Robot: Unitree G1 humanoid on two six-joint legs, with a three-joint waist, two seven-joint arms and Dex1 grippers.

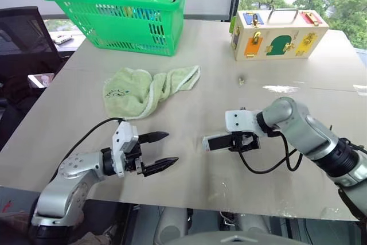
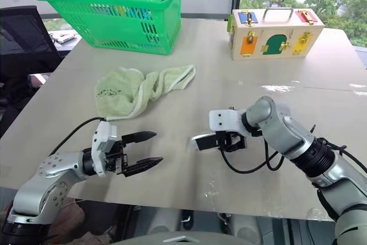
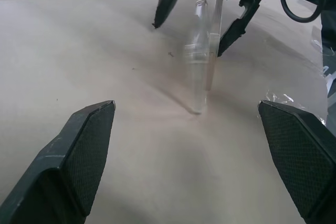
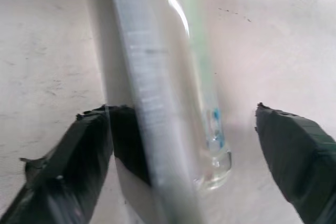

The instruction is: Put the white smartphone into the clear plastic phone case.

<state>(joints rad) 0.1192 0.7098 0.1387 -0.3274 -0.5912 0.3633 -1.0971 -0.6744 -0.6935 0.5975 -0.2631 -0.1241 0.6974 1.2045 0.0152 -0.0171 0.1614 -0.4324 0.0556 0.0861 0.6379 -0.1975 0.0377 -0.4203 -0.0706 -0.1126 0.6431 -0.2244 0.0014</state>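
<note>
Left eye view shows you the left gripper (image 1: pixel 162 151) nearest, fingers spread wide, holding nothing. Beyond it, the white smartphone (image 1: pixel 217 142) and clear plastic phone case (image 3: pixel 198 72) stand on edge between the right gripper's (image 1: pixel 243 142) parted fingers, long axis pointing left.

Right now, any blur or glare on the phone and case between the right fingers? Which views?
Right wrist view: white smartphone and clear plastic phone case smeared, with a bright glare streak along the case. Left wrist view: both blurred too. Left eye view: sharp, with a patch of window glare on the table.
</note>
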